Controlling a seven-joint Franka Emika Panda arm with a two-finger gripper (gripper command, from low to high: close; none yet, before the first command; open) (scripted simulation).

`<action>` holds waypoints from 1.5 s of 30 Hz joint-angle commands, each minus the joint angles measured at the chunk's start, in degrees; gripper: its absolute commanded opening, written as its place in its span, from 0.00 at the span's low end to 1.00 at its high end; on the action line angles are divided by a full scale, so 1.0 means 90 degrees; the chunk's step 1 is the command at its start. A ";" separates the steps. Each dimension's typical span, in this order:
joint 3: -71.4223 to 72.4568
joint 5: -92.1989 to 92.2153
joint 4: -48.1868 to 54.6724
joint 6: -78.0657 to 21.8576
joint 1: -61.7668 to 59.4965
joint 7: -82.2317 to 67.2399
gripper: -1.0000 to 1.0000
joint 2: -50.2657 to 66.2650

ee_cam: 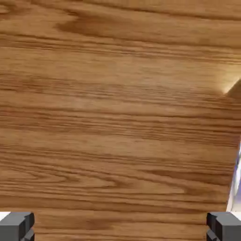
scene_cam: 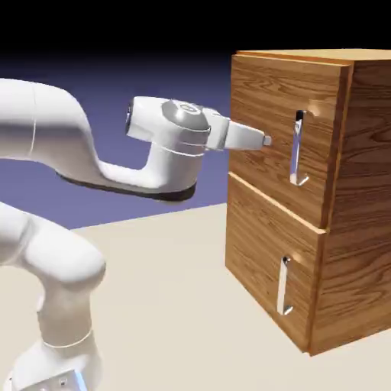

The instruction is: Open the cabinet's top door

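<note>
The cabinet (scene_cam: 344, 229) is a tall box of orange-brown grained wood at the right of the exterior view. Its top door (scene_cam: 260, 107) looks shut and carries a long vertical silver handle (scene_cam: 298, 149). My gripper (scene_cam: 267, 140) points horizontally at that door, left of the handle and a little short of it. In the hand view the door's wood (ee_cam: 117, 117) fills the picture, and a pale sliver of the handle (ee_cam: 235, 188) runs along the right edge. Both grey fingertips (ee_cam: 16, 227) sit far apart at the bottom corners, so my gripper (ee_cam: 120, 227) is open with nothing between them.
The lower door (scene_cam: 260, 252) under the top one has a shorter silver handle (scene_cam: 285, 286). The cabinet stands on a beige table (scene_cam: 168, 305). My white arm (scene_cam: 46, 229) rises from the lower left.
</note>
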 commanded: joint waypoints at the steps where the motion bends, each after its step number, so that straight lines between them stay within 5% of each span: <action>1: -0.0089 -0.0277 0.0034 -0.0008 0.0070 0.0210 1.00 -0.0043; 18: -0.1607 -0.4984 0.0604 -0.0136 0.1254 0.3773 1.00 -0.0782; 25: -0.2287 -0.5357 0.1353 -0.0466 0.2401 0.4043 1.00 -0.0281; 26: -0.2287 -0.5357 0.1353 -0.0466 0.2401 0.4043 0.00 -0.0281; 45: 0.1296 -0.2900 -0.0985 -0.1246 -0.1750 0.4065 0.00 -0.0751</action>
